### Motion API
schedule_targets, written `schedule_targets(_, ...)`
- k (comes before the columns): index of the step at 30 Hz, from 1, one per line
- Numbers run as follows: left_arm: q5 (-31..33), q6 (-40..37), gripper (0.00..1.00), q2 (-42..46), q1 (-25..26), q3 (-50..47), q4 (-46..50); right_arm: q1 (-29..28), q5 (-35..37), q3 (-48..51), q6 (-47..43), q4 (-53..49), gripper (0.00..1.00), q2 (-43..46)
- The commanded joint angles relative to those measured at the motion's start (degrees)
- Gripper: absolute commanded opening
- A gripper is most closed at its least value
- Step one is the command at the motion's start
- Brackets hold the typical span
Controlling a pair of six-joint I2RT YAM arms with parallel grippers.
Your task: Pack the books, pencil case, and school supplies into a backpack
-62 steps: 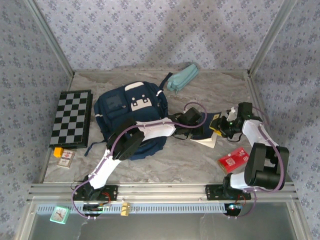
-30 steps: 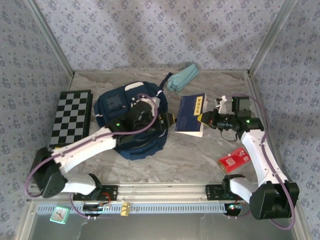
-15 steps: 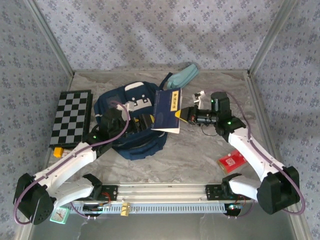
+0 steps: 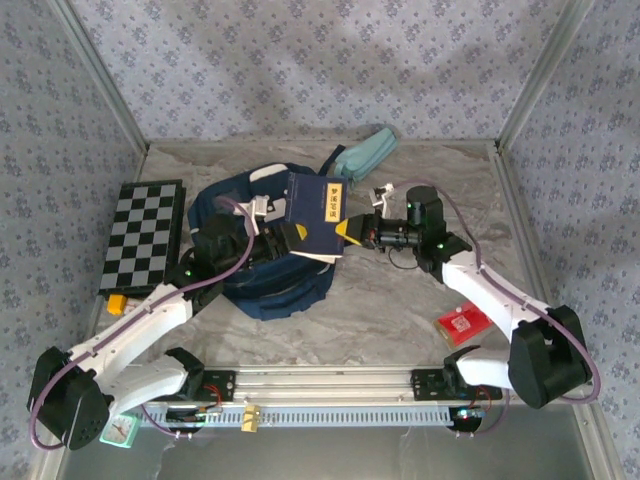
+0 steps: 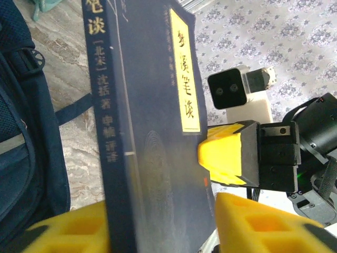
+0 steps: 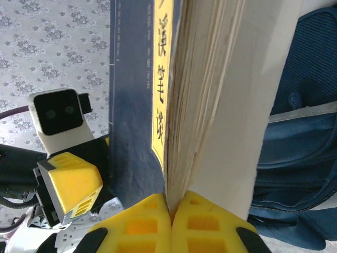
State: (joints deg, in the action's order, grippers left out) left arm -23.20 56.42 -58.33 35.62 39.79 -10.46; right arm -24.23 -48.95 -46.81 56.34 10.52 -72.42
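The right gripper (image 4: 347, 229) was closed on one navy book (image 4: 312, 213), which was held front cover up in the air just above the backpack (image 4: 278, 295), over the side nearest the right arm. In the right wrist view the two pads met on only a thin slice of the book, the front cover or a few leaves, while the page block bulged loose beside them. The left gripper (image 5: 158, 213) reached in from the backpack's other side with its jaws astride the book's spine end. They sat close against both faces, but I could not tell whether they were pressing yet. The main risk looked like the book fanning open or tearing at the cover, since so little of it was pinched. If the right pads let go before the left ones had truly clamped, it would likely drop flat on top of the backpack rather than inside. The backpack's opening was hidden beneath the book and arms, so a snag on its rim was possible. The pencil case (image 4: 365, 153) lay just beyond the backpack's far corner, and the red packet (image 4: 462, 322) lay well apart from it, near the right arm's base.
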Motion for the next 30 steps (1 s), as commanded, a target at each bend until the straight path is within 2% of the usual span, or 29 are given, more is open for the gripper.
schedule_targets(1, -2.72, 0.27, 0.34, 0.44, 0.07, 0.52, -4.22, 0.29, -2.07, -0.29, -1.73, 1.07, 0.04, 0.09)
schedule_targets(4, -2.55, 0.69, 0.22, 0.05, 0.05, 0.67, -4.2, 0.39, -1.78, -1.17, -3.49, -1.78, 0.08, 0.25)
schedule_targets(7, -2.52, 1.23, 0.13, -0.64, 0.0, 0.91, -4.92, 0.56, -1.92, -1.1, -4.01, -2.82, 0.19, 0.3)
schedule_targets(8, -2.31, 1.51, 0.11, -0.81, 0.07, 1.01, -5.05, 0.79, -1.81, -1.22, -4.41, -3.84, 0.25, 0.35)
schedule_targets(10, -2.35, 2.72, 0.07, -1.31, 0.01, 0.91, -7.45, 1.46, -0.45, -0.65, -4.77, -6.29, 0.5, 0.83)
schedule_targets(12, -2.31, 4.1, 0.04, -1.97, 0.17, 0.86, -10.04, 1.82, 0.46, 0.41, -3.79, -6.08, 0.71, 1.26)
schedule_targets(13, -2.2, 4.84, 0.03, -2.42, 0.4, 1.01, -11.23, 1.76, 0.52, 0.88, -2.91, -5.04, 0.78, 1.12)
schedule_targets(15, -2.2, 5.35, 0.01, -3.62, 0.8, 1.99, -12.22, 1.32, -0.32, 0.74, -1.73, -3.49, 0.84, 0.18)
schedule_targets(17, -1.83, 5.53, 0.0, -4.66, 1.46, 3.03, -12.93, 0.54, -1.28, 0.04, -0.51, -2.06, 0.87, -0.89)
schedule_targets(22, 0.48, 4.32, 0.0, -7.26, 2.68, 5.47, -10.7, -0.55, -4.21, 0.88, 9.05, 13.33, 0.87, -1.86)
schedule_targets(27, 3.85, 2.84, 0.0, -7.3, 2.7, 5.57, -6.73, 0.22, -4.57, 1.1, 9.82, 13.65, 0.84, -0.3)
schedule_targets(30, 4.74, 1.99, 0.0, -7.33, 2.7, 5.43, -4.66, 0.91, -4.45, 1.28, 9.2, 12.56, 0.74, 0.99)
